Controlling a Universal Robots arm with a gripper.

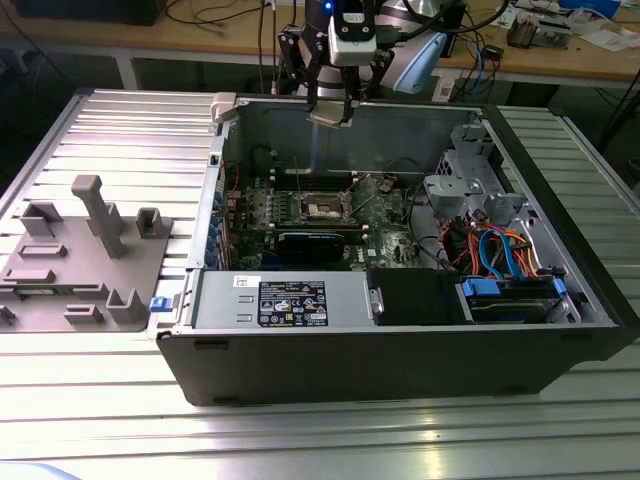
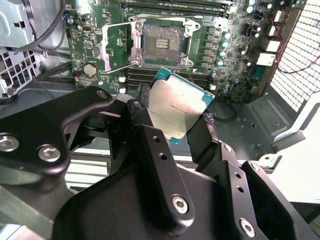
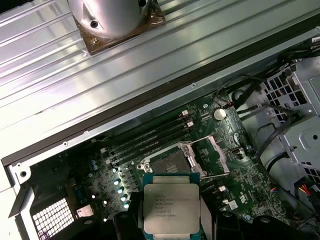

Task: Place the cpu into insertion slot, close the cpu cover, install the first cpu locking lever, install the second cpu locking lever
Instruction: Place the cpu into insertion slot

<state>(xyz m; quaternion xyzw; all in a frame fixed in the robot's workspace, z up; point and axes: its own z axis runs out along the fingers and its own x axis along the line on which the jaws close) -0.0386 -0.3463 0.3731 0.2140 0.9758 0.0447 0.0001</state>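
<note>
Tool point(image 2: 175, 117): we see its two black fingers point(image 2: 202, 137) drawn in partway, pinching the cpu by two opposite edges.
Cpu point(image 2: 177, 105): a silvery square with a green rim. Its lid faces the wrist cameras, and it is held in the air above the open case.
Why this grip: we judge the edge hold keeps the fingers off the underside, so that face stays free to seat. The cpu's edges look turned relative to the slot's.
Slot point(image 2: 162, 44): beyond the cpu and well apart from it. It is bare, with its contact field exposed and no chip in it.
Cover point(image 2: 111, 47): a thin metal frame swung open to one side of the slot. We judge this leaves the way in clear.
Board point(image 1: 390, 215): green, lying flat on the case floor and carrying the slot.
Case point(image 1: 400, 350): dark and open-topped. It holds the board, a grey labelled power box point(image 1: 290, 300) along its near wall, and a drive cage point(image 1: 465, 190) with orange and blue cables point(image 1: 500, 250) at the exterior view's right.
Table point(image 1: 120, 420): ribbed metal, carrying the case. A grey fixture point(image 1: 90, 250) sits beside the case at the exterior view's left.
</note>
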